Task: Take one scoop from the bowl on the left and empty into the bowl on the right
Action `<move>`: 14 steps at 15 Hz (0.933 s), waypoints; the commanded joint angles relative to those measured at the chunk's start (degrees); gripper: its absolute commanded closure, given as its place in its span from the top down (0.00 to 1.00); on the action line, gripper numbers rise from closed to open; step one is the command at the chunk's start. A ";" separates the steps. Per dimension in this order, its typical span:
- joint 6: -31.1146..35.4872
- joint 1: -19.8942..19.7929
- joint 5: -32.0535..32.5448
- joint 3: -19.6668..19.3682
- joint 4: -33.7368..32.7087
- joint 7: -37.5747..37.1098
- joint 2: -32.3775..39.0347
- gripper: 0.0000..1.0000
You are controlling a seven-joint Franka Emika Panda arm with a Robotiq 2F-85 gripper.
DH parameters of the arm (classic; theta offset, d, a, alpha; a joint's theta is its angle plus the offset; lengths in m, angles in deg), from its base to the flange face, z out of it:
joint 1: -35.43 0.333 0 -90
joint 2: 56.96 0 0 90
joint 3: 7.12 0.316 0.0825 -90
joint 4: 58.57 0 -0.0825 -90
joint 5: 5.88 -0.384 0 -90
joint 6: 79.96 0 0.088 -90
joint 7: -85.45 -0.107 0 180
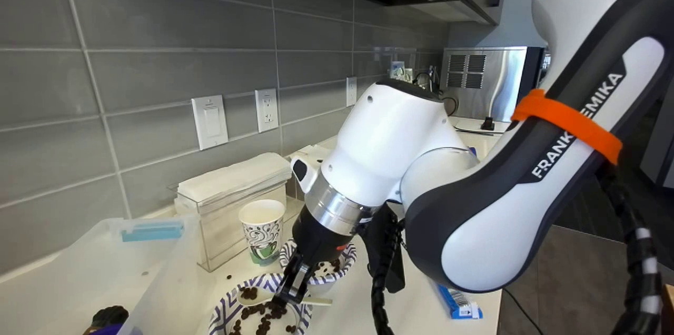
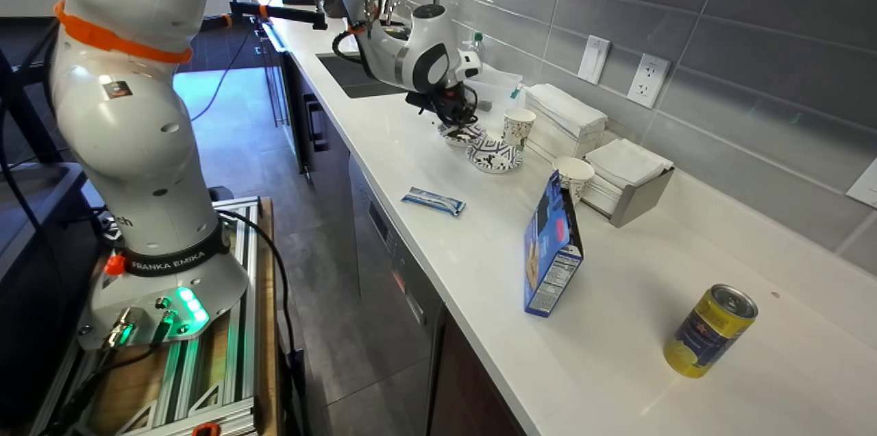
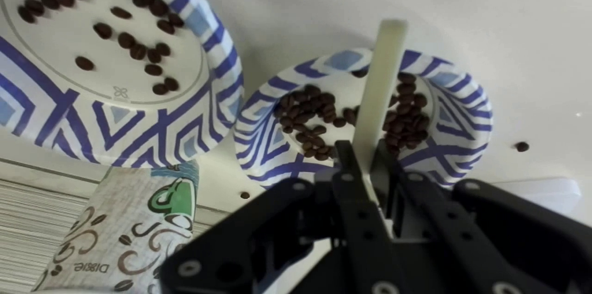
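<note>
Two paper bowls with blue-and-white patterned rims stand side by side, each holding dark coffee beans. The left bowl [image 1: 224, 314] is below my gripper [image 1: 288, 295]; it also shows in the wrist view [image 3: 462, 109]. The right bowl [image 1: 348, 262] is beside it, at the upper left in the wrist view [image 3: 217, 53]. My gripper, also in the wrist view [image 3: 363, 155], is shut on the handle of a pale spoon [image 1: 316, 302]. The spoon is over the left bowl, with several beans in its scoop. The handle end [image 3: 384, 63] sticks out past the fingertips; the scoop is hidden in the wrist view.
A paper cup [image 1: 262, 232] and a napkin holder [image 1: 237, 182] stand by the wall behind the bowls. A clear plastic bin [image 1: 168, 266] is close to the left bowl. A blue wrapped bar [image 2: 433, 201], a blue box [image 2: 551, 251] and a yellow can [image 2: 710, 331] are on the counter.
</note>
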 commanded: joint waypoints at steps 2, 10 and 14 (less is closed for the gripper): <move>-0.83 2.45 1.29 -3.69 9.87 -1.94 -9.53 0.03; -10.94 9.14 12.44 -18.92 14.43 -9.85 -17.23 0.03; -15.74 9.72 17.80 -19.96 10.71 -10.34 -14.55 0.03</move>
